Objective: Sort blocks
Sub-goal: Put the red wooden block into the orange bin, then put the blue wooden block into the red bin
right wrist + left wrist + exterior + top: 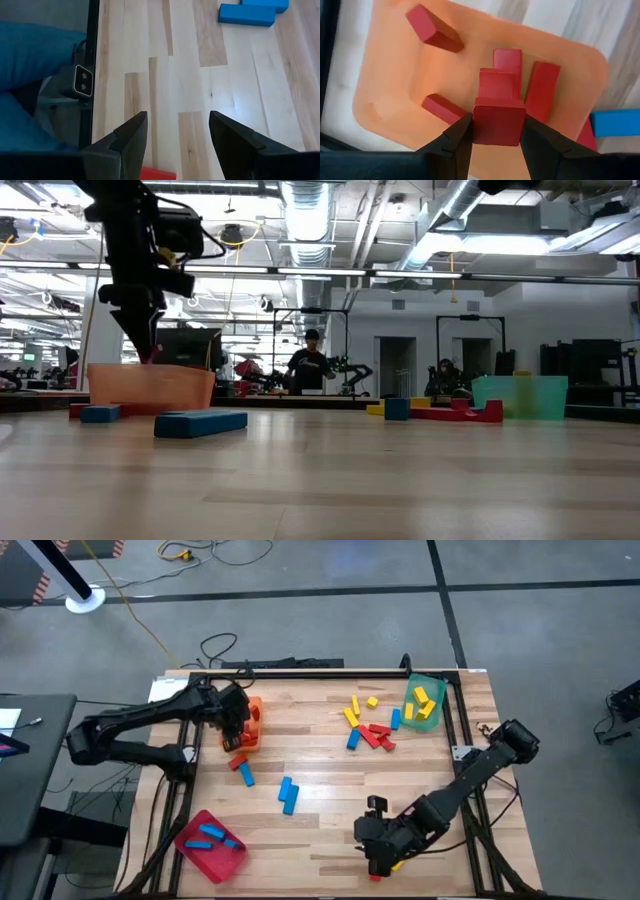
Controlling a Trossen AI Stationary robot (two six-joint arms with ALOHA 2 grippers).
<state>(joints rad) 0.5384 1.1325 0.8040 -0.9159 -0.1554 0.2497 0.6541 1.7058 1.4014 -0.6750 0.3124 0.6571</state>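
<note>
Left wrist view: left fingers (497,145) pinch a red block (499,120) over the orange tray (385,100) — right fingers (177,135) spread.

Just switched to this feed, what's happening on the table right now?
Block sorting by colour is under way. The left pincer holds a red block over the orange tray, which already has several red blocks in it. The right pincer waits open, well above the table's near edge. Blue blocks lie loose mid-table, with more in the red tray. A mixed pile sits beside the green tray, which holds yellow ones.
</note>
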